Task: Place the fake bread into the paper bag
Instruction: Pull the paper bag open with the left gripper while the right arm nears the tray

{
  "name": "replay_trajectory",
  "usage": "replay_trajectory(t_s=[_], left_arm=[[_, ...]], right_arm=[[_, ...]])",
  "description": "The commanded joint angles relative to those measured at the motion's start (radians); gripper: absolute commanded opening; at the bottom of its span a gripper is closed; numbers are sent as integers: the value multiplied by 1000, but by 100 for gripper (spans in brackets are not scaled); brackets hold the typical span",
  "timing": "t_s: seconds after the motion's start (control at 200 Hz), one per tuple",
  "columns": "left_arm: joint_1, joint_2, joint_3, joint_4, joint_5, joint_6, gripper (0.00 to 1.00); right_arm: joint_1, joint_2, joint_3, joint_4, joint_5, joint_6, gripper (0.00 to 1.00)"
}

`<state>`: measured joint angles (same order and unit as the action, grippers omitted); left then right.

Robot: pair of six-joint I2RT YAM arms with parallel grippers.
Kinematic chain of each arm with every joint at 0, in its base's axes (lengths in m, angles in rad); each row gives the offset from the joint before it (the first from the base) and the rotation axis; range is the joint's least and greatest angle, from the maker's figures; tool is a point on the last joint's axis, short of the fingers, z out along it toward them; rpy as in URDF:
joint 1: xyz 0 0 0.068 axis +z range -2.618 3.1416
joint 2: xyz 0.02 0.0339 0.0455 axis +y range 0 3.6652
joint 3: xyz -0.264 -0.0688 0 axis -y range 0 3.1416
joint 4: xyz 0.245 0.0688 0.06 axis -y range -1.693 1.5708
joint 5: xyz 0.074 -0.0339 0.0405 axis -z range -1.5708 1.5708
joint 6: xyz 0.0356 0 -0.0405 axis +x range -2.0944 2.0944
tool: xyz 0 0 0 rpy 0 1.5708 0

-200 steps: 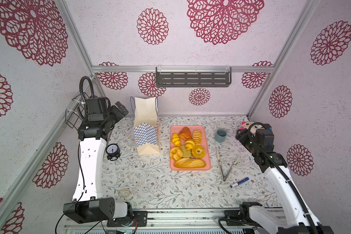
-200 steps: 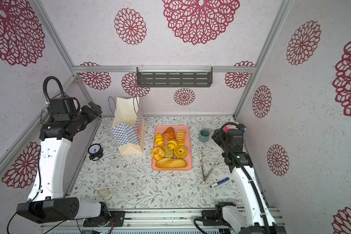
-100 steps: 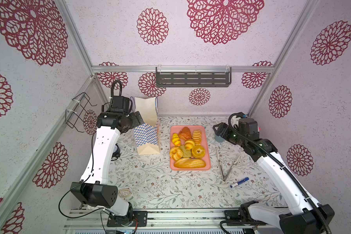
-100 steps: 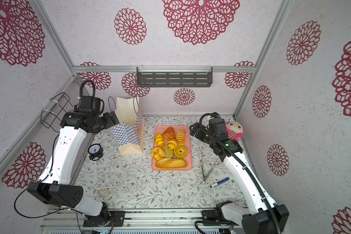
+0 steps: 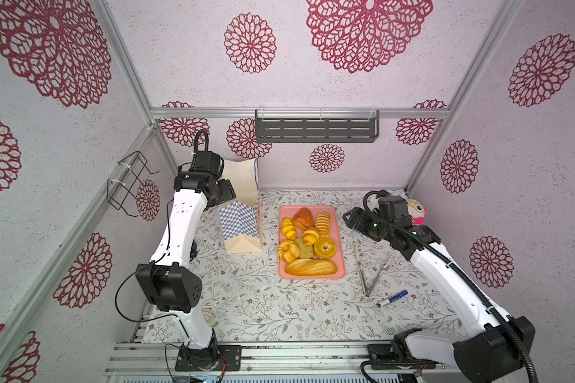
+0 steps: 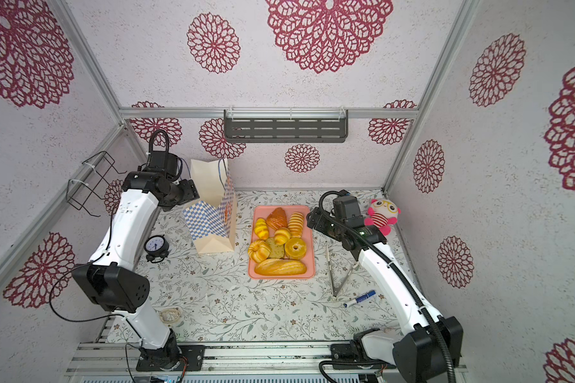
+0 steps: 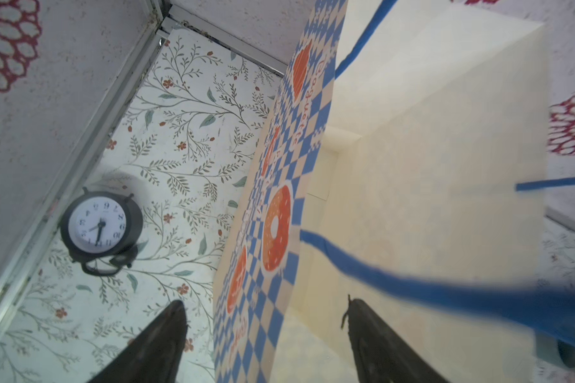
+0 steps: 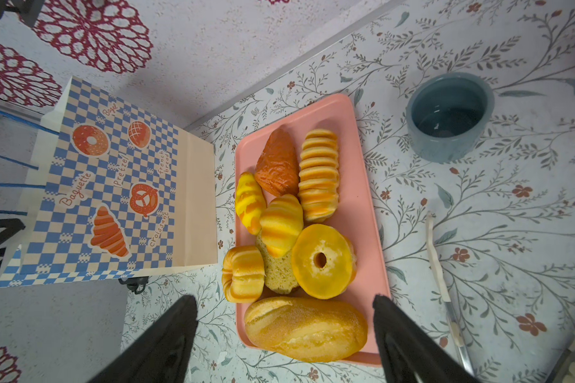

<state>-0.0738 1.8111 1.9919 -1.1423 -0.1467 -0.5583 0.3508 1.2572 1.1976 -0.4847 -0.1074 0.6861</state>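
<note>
Jaws apart on both arms — left astride the paper bag rim — floral tabletop, rosette walls

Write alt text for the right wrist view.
A pink tray of glossy fake bread lies ahead of the open, empty right pincer. A checkered paper bag stands beside the tray, and a blue-grey cup sits on the tray's other side.

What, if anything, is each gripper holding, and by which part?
Nothing is held. The left gripper stands open astride the paper bag's checkered wall, unclamped; the right gripper is open, apart from the fake bread.
</note>
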Motion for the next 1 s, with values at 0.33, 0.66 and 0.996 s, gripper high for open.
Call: replay_trajectory(t_s=[0.33,0.66,0.996], left_arm=[[14,-66,-64,-3,101,36,0],[3,-348,-308,-43,255,82,0],[-32,-657,-590,-57,436,19,0]], right_arm=[[13,27,67,-33,-8,5,85],[17,56,103,-68,-29,-20,84],[20,87,152,-121,-43,-56,84]])
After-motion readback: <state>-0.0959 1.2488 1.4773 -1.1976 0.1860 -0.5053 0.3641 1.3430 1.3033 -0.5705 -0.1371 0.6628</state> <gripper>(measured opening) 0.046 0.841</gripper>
